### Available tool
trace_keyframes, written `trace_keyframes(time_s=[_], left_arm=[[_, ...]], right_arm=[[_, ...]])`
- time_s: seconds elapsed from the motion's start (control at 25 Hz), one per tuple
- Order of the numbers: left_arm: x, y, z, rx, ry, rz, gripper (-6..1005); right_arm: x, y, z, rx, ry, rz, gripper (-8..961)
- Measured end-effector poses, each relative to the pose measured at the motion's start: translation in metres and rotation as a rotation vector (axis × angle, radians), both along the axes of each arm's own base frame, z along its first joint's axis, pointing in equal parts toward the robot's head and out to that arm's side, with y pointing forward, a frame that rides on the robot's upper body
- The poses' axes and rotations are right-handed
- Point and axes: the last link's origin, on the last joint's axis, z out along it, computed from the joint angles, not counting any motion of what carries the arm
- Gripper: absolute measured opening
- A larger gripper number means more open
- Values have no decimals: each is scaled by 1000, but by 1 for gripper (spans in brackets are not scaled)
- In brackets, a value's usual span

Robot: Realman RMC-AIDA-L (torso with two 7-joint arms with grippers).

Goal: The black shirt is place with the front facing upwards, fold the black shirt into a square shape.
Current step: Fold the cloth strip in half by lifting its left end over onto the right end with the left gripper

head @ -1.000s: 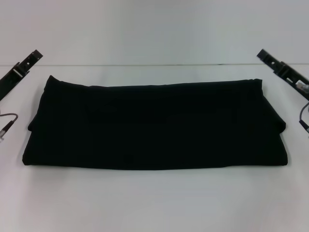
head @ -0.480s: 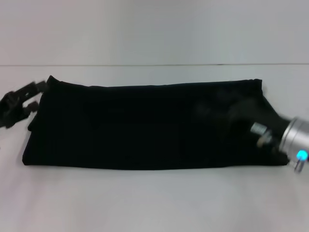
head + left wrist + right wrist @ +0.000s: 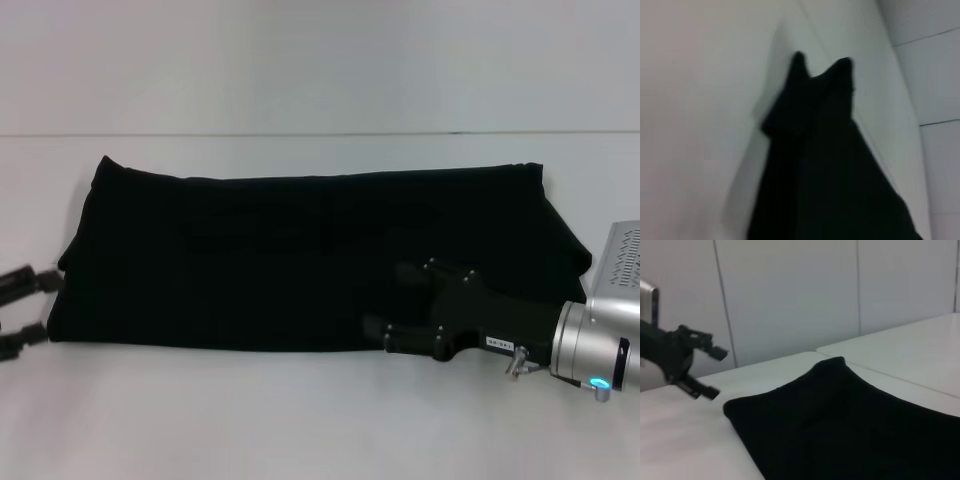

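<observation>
The black shirt (image 3: pixel 300 255) lies on the white table, folded into a long flat band running left to right, with no lettering showing. My right gripper (image 3: pixel 388 302) reaches in from the right, low over the shirt's front right part, open with its fingers pointing left. My left gripper (image 3: pixel 38 308) is at the far left, just off the shirt's front left corner, open. The right wrist view shows the shirt (image 3: pixel 840 425) and, beyond its end, the left gripper (image 3: pixel 707 372) with its fingers apart. In the left wrist view only the shirt (image 3: pixel 825 175) shows.
The white table (image 3: pixel 300 420) extends in front of the shirt and behind it up to a pale wall (image 3: pixel 320 60). The right arm's silver wrist (image 3: pixel 600 350) with a lit blue light hangs over the shirt's right end.
Both arms have come down from raised positions at the sides. The right gripper has moved left across the shirt's front right part. The left gripper has dropped toward the front left corner.
</observation>
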Motion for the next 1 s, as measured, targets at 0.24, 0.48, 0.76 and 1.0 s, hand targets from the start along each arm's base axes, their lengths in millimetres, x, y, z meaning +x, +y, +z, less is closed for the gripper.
trace_keyframes(time_s=[0.24, 0.48, 0.76, 1.0], left_arm=[[-8, 0, -6, -28, -11, 85, 908], [-15, 0, -14, -17, -47, 150, 909], [-21, 1, -16, 30, -67, 200, 908], [-18, 4, -24, 15, -76, 212, 909]], right_arm=[[2, 3, 0, 11, -12, -13, 927], [1, 2, -2, 5, -10, -18, 926], [1, 1, -4, 4, 2, -30, 926], [1, 1, -3, 10, 10, -36, 926]])
